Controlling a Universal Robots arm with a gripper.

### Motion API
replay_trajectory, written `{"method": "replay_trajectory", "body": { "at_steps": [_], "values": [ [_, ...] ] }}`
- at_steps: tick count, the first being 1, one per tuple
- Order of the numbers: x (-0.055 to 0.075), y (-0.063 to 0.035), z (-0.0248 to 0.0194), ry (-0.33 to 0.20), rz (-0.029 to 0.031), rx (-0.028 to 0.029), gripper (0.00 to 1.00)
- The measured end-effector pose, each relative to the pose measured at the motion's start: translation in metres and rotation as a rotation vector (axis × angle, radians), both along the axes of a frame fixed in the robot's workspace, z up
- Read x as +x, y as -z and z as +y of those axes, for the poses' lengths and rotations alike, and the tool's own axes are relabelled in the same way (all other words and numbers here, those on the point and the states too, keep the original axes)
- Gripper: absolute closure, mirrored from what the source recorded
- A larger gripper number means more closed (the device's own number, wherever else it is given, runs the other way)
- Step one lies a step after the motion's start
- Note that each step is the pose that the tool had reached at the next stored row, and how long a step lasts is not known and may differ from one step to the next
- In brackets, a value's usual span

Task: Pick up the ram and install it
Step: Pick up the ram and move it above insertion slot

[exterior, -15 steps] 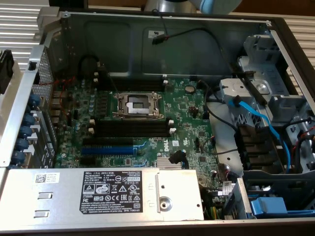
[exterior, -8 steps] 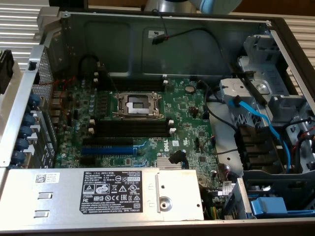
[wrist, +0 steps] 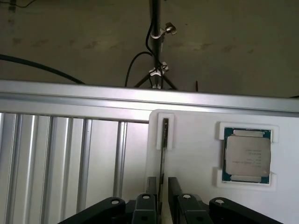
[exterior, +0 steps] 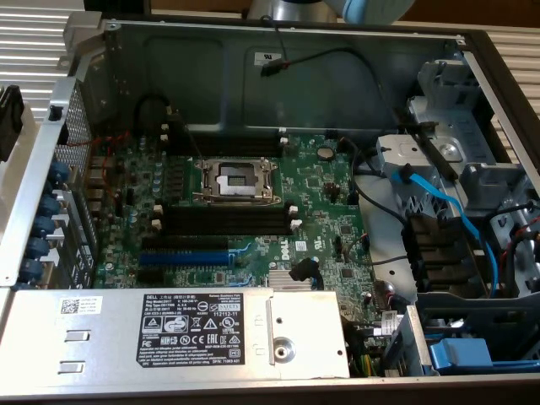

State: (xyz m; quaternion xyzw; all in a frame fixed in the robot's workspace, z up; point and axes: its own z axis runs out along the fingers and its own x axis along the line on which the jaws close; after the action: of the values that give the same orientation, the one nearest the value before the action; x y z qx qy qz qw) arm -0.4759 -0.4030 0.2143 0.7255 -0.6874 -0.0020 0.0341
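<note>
The ram (wrist: 164, 140) stands on its edge in a slot of a white holder (wrist: 196, 149), so I see it as a thin dark strip. My gripper (wrist: 162, 181) is at the stick's near end, one black finger on each side of it. The jaws are open, with a slim gap between each finger and the stick. In the exterior view the open computer case shows the green motherboard (exterior: 321, 202) with its long black memory slots (exterior: 224, 221) and their white end clips, nothing seated in them.
A processor chip (wrist: 247, 155) lies in another recess of the white holder. An aluminium rail (wrist: 93, 95) runs past the holder's far side. In the case are the bare processor socket (exterior: 234, 179), a blue expansion slot (exterior: 181, 256), the power supply (exterior: 177, 329) and blue cables (exterior: 447, 211).
</note>
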Motion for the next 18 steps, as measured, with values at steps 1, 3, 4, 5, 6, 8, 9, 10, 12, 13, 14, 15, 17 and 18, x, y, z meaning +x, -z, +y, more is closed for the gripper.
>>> {"method": "replay_trajectory", "body": {
  "at_steps": [1,3,4,5,6,8,9,10,12,13,14,15,17,18],
  "values": [
    [0.0,0.0,0.0,0.0,0.0,0.0,0.76],
    [0.0,0.0001,0.0,0.0,0.0,0.0,0.76],
    [0.0,0.0002,0.0,0.0,0.0001,-0.0003,0.76],
    [0.0,0.0007,0.0,0.0,-0.0011,-0.0008,0.76],
    [0.0,0.0016,0.0,0.0,-0.0032,-0.0024,0.76],
    [-0.0001,0.003,0.0,0.0,-0.007,-0.0067,0.76],
    [-0.0003,0.0037,0.0001,0.0,-0.0092,-0.0091,0.76],
    [-0.0009,0.0038,0.0006,0.0,-0.0129,-0.0121,0.76],
    [-0.0031,0.004,0.0016,0.0,-0.0327,-0.0149,0.76],
    [-0.0043,0.004,0.0017,0.0,-0.0431,-0.0151,0.76],
    [-0.0057,0.004,0.0018,0.0,-0.0545,-0.0153,0.76],
    [-0.0071,0.0043,0.0018,0.0,-0.0639,-0.0155,0.76],
    [-0.009,0.0052,0.0018,0.0,-0.0711,-0.0155,0.76],
    [-0.0091,0.0056,0.0018,0.0,-0.072,-0.0154,0.76]
  ]
}}
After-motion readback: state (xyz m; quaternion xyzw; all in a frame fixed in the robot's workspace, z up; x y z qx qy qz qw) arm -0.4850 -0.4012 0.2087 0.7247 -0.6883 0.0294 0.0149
